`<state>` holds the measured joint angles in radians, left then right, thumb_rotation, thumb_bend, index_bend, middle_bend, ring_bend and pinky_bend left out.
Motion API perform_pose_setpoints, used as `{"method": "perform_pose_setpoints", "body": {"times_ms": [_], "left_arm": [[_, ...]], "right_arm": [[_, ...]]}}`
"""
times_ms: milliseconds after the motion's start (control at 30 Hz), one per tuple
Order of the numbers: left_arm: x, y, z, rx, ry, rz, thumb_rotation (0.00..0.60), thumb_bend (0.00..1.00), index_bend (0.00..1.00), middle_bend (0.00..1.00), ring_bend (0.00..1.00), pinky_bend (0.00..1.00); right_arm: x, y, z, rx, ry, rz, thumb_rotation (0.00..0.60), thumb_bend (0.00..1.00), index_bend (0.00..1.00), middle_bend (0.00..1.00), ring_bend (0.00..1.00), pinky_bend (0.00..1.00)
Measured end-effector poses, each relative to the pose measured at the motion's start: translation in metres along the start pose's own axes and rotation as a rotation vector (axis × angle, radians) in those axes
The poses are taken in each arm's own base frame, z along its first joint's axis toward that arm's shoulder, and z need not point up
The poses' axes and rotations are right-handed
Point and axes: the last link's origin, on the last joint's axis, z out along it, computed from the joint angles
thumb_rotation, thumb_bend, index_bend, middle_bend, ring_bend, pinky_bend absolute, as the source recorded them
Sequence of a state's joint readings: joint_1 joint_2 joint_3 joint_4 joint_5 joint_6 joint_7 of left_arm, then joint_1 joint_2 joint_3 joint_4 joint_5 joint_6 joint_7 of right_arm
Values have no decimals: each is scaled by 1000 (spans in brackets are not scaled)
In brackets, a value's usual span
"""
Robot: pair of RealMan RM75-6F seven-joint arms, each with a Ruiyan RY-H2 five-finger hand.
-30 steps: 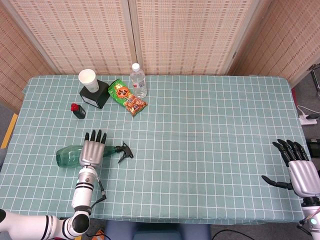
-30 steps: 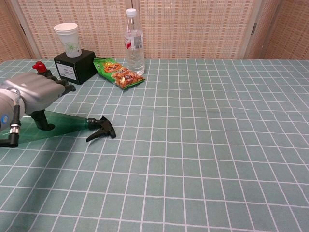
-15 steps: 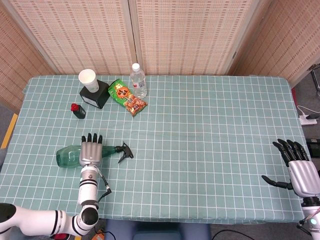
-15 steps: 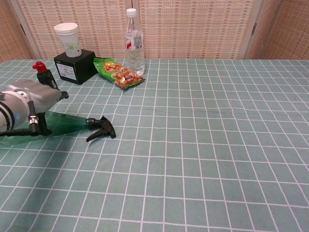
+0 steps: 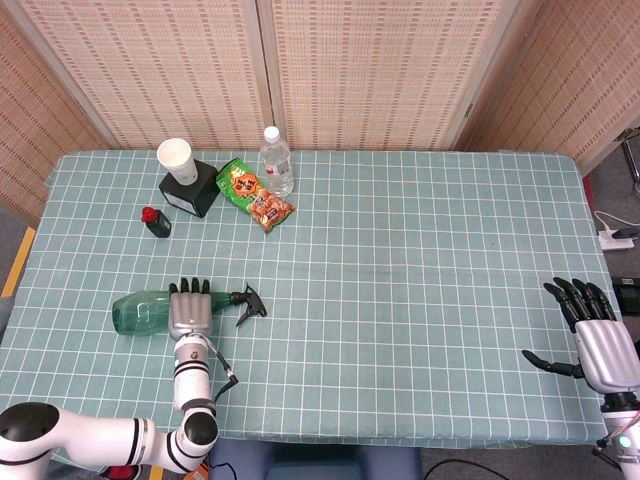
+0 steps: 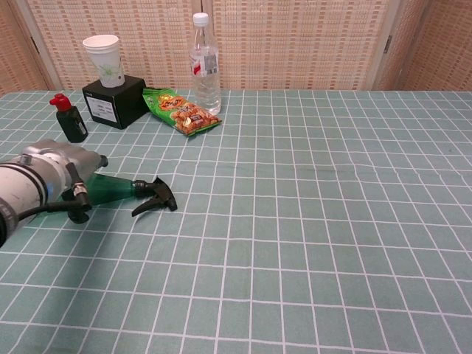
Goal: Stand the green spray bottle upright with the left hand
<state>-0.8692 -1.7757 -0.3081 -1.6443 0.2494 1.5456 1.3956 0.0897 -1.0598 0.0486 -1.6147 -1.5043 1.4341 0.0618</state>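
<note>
Left hand (image 5: pixel 189 310) laid palm-down across green spray bottle (image 5: pixel 140 311), fingers extended over its body toward far edge of table (image 5: pixel 420 300); actual grip cannot be told. Bottle lying flat on its side, black trigger head (image 5: pixel 249 303) pointing right. Beyond bottle: small red-capped bottle (image 5: pixel 156 221), black box (image 5: pixel 190 189) bearing paper cup (image 5: pixel 177 160), snack bag (image 5: pixel 254 195), water bottle (image 5: pixel 276 161). Right hand (image 5: pixel 595 340) well right of bottle, fingers spread, holding nothing.

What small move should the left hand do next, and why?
Probably close the fingers around the green spray bottle. The bottle lies on its side, and the left hand rests over its middle, but no view shows a closed hold, so lifting now might slip.
</note>
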Motion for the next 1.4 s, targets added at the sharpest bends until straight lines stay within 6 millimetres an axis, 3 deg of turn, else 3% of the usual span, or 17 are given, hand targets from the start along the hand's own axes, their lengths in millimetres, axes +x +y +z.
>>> {"method": "perform_pose_setpoints", "body": {"times_ms": [200,533,900,1167,1400], "left_arm": [[3,4,5,3,54,42,600,254,0,67,16,114],[-8,7,12,53,38,73,600,258,3,97,53,94],[-14,18,12,62,34,104,600,257,66,116,67,100],[-14,21,16,68,72,134,600,258,264,162,109,93],[-19,23,22,89,85,158,600,259,335,261,191,129]], "right_arm": [[-1,-1,1,1,-2,-4,600,60,129,62,0,0],[0,0,0,3,0,3,600,59,129,62,0,0],[0,-1,1,6,-3,2,600,60,129,61,0,0],[0,0,1,6,-5,5,600,59,129,62,0,0],[0,0,1,5,-6,8,600,59,129,62,0,0]]}}
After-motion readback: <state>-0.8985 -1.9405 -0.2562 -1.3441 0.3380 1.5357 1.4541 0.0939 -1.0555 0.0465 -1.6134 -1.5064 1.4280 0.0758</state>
